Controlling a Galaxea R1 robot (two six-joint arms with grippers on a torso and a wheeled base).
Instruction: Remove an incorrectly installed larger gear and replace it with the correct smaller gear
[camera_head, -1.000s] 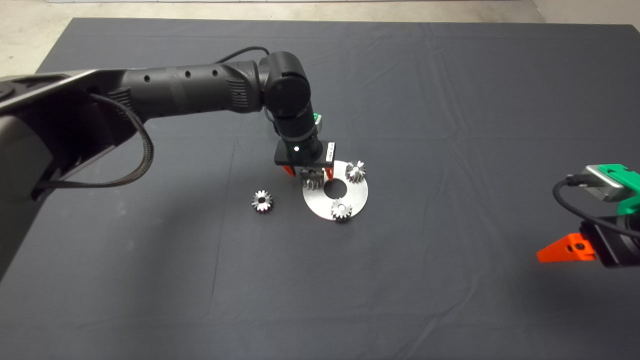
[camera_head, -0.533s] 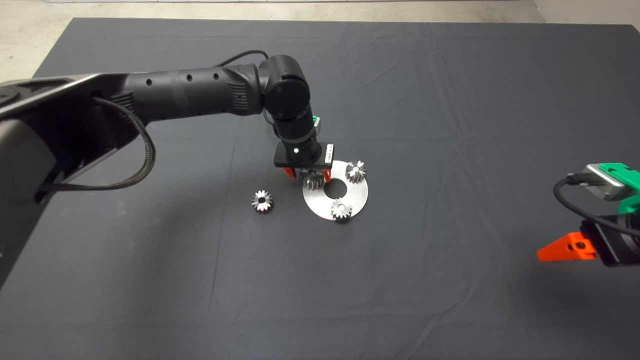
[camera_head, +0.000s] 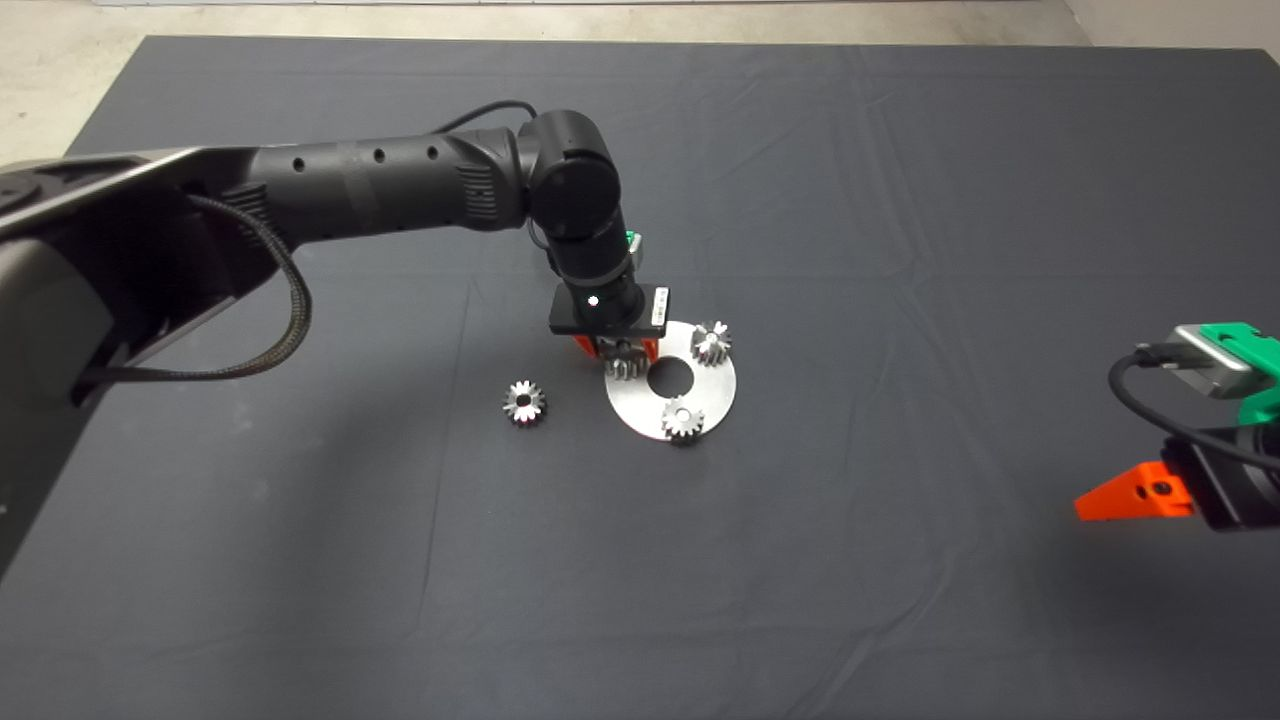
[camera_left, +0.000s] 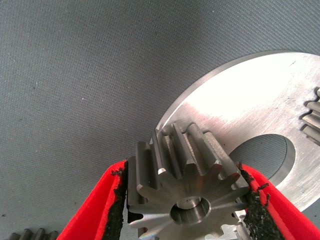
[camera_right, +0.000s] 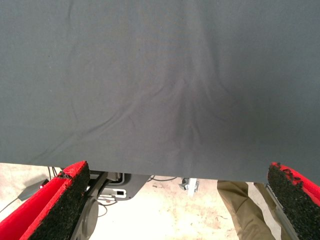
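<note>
My left gripper (camera_head: 614, 352) stands over the left edge of the round silver plate (camera_head: 712, 385). It is shut on the larger gear (camera_head: 624, 365). In the left wrist view the gripper (camera_left: 182, 167) has both black pads (camera_left: 117, 210) pressed on the larger gear's (camera_left: 185, 185) teeth, and the plate (camera_left: 250, 105) lies beneath. The smaller gear (camera_head: 524, 402) lies loose on the mat left of the plate, and its edge shows in the left wrist view (camera_left: 31, 234). My right gripper (camera_head: 1135, 497) waits open at the lower right edge.
Two more small silver gears stand on the plate, one at the far side (camera_head: 711, 342) and one at the near side (camera_head: 682, 418). The plate has a round centre hole (camera_head: 670, 376). The right wrist view shows the mat's edge, floor, cables and a person's leg (camera_right: 240, 205).
My left gripper's fingers have closed in slightly onto the larger gear. The right arm has not moved.
</note>
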